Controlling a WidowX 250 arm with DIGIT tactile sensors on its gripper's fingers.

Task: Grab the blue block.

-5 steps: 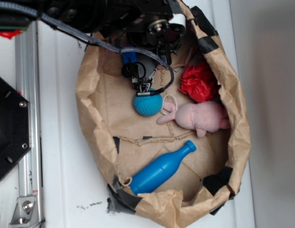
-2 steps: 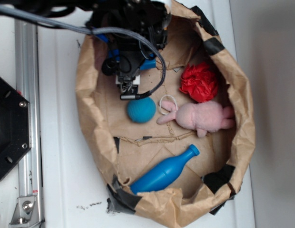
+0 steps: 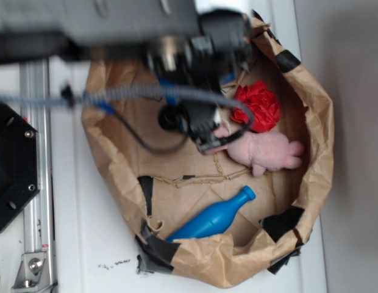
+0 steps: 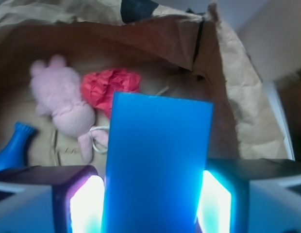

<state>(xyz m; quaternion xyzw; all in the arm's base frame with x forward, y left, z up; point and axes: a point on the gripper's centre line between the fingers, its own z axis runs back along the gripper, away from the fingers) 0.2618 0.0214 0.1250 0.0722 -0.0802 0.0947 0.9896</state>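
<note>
Exterior looks straight down; wrist peers closely into the paper bag (image 3: 311,152).

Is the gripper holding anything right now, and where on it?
Yes: the blue block, clamped across its two long sides near its lower end, with its upper end sticking out beyond the jaws.

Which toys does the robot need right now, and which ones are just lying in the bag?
Needed for the job:
- blue block, held between the two fingers
- hand, shut on it

Just lying about in the paper bag:
- pink bunny
- red paper ball
- blue bottle
</note>
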